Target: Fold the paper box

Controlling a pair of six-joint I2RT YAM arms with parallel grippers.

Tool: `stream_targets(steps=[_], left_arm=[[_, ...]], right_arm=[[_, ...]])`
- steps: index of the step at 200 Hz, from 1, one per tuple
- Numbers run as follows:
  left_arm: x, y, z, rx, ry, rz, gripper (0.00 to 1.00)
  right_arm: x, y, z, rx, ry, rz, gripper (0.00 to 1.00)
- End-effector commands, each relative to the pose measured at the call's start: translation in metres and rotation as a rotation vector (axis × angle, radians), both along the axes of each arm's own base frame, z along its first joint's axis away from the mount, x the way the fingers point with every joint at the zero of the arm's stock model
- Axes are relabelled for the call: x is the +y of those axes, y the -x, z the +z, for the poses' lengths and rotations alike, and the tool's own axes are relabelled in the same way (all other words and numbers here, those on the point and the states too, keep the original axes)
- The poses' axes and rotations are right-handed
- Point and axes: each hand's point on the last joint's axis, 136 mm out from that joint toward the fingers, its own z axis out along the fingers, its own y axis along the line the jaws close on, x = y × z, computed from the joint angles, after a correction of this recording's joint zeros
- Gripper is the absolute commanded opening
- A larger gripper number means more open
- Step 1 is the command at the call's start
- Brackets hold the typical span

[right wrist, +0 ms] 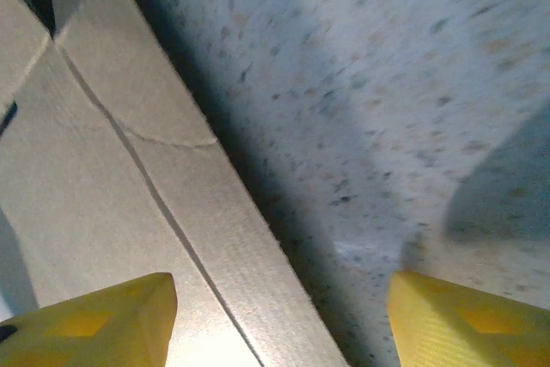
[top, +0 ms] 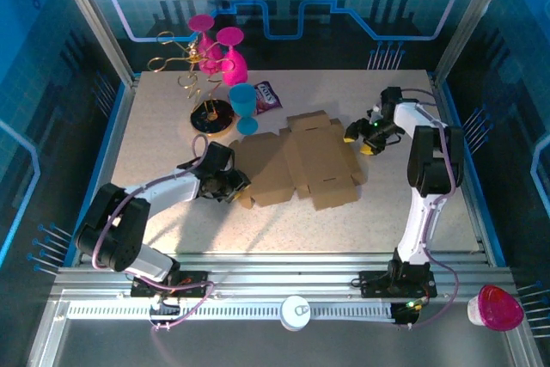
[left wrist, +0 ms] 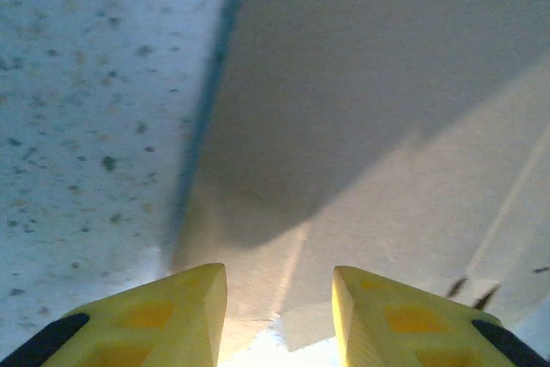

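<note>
- The box point(top: 301, 165) lies opened out near the middle of the table point(top: 387, 221), flaps spread to every side, not yet folded up.
- The left gripper point(top: 234, 185) sits low at the box's left edge. In its wrist view the yellow fingers point(left wrist: 172, 320) stand part-way apart, with cardboard point(left wrist: 387, 126) showing in the gap between them. They seem to grip nothing, though the tips are cropped and I cannot be sure.
- In that view the sheet's edge looks lifted off the speckled table point(left wrist: 77, 109), with a dark shadow under it.
- The right gripper point(top: 354, 135) is at the box's right edge, jaws spread wide. One finger point(right wrist: 94, 320) is over a creased flap point(right wrist: 103, 195), the other over bare table point(right wrist: 387, 83).
- Pink goblets point(top: 225, 53) and a blue cup point(top: 243, 102) stand behind the box.
</note>
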Motion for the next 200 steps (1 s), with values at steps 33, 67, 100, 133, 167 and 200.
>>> stream_targets(steps=[33, 67, 100, 133, 167, 200], left_arm=[[0.010, 0.009, -0.024, 0.043, -0.055, -0.020, 0.38], [0.008, 0.007, -0.027, 0.050, -0.057, -0.036, 0.37], [0.006, 0.004, -0.025, 0.049, -0.062, -0.053, 0.37], [0.006, 0.002, -0.023, 0.048, -0.071, -0.064, 0.37], [0.005, 0.001, -0.022, 0.046, -0.073, -0.069, 0.37], [0.006, 0.000, -0.022, 0.046, -0.078, -0.070, 0.36]], right_arm=[[0.029, 0.022, 0.009, 0.008, -0.097, 0.103, 0.66], [0.026, 0.026, 0.028, -0.030, -0.142, 0.090, 0.66], [0.029, 0.023, 0.058, -0.092, -0.252, 0.057, 0.64], [0.030, 0.029, 0.070, -0.099, -0.327, 0.031, 0.60], [0.015, 0.035, 0.073, -0.123, -0.367, -0.038, 0.60], [0.003, 0.039, 0.081, -0.151, -0.420, -0.078, 0.53]])
